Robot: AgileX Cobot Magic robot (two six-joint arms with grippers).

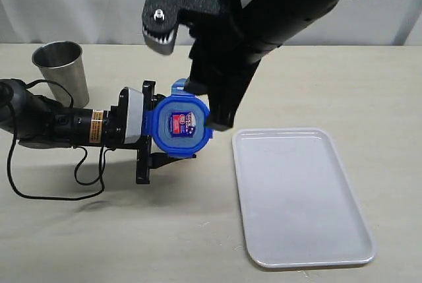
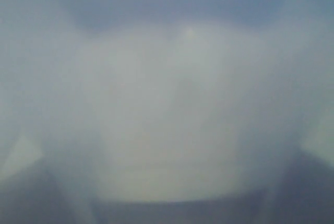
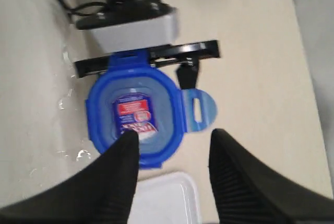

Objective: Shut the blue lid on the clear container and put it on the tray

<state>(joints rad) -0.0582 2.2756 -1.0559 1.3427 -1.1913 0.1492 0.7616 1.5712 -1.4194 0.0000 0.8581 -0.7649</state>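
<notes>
The blue lid (image 1: 181,125) with its red-and-blue label sits on top of the clear container, whose body is hidden under it in the exterior view. One lid flap (image 3: 201,110) sticks out sideways. My left gripper (image 1: 150,128) reaches in level from the left and is shut on the clear container (image 2: 167,125), which fills the left wrist view as a pale blur. My right gripper (image 3: 172,138) hangs open just over the lid (image 3: 135,114), one fingertip (image 3: 128,143) above the label's edge, the other beyond the rim. The tray (image 1: 300,197) lies to the right, nothing on it.
A grey steel cup (image 1: 62,68) stands at the back left, behind the left arm. A black cable (image 1: 39,184) loops on the table under that arm. The tray's corner (image 3: 167,192) shows just past the lid in the right wrist view.
</notes>
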